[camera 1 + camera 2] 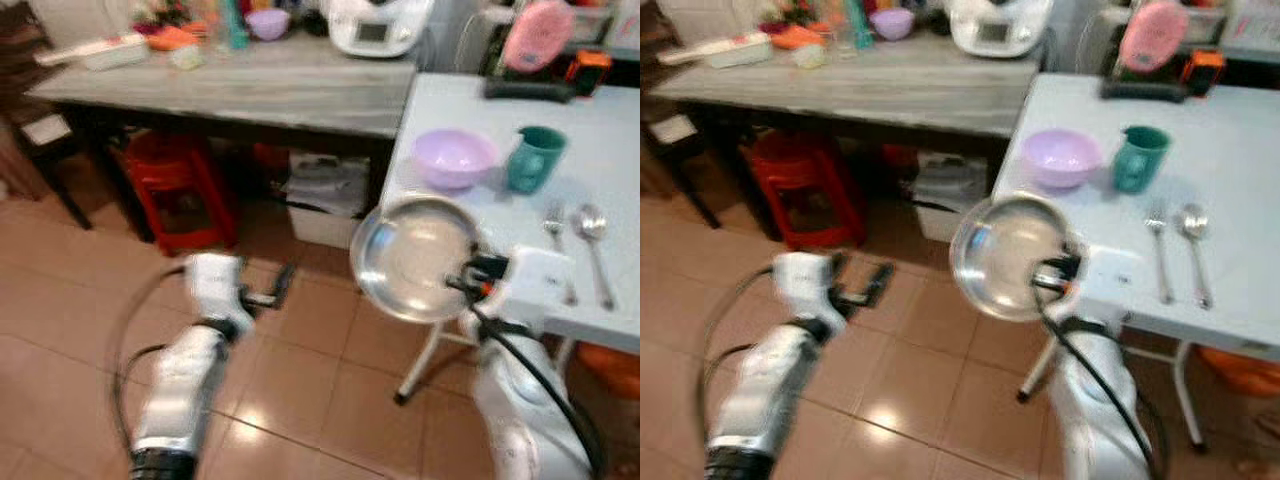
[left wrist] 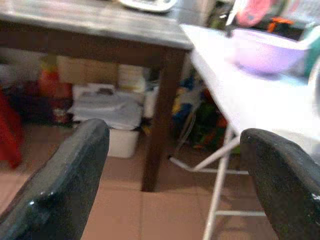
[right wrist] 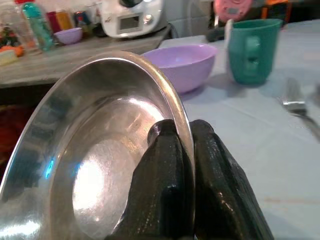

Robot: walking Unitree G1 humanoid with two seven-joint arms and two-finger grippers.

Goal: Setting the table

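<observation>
Two right fingers (image 3: 172, 185) pinch the steel plate (image 1: 415, 255) rim; left fingers (image 2: 60, 175) gape empty, tips in view.

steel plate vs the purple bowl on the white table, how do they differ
The steel plate is shiny metal, wide and shallow; the purple bowl is matte lilac, smaller and deeper. The plate is pinched by its rim in the right gripper and held tilted at the white table's edge; the bowl sits upright on the table beside a green mug. Both are round and look empty.
</observation>
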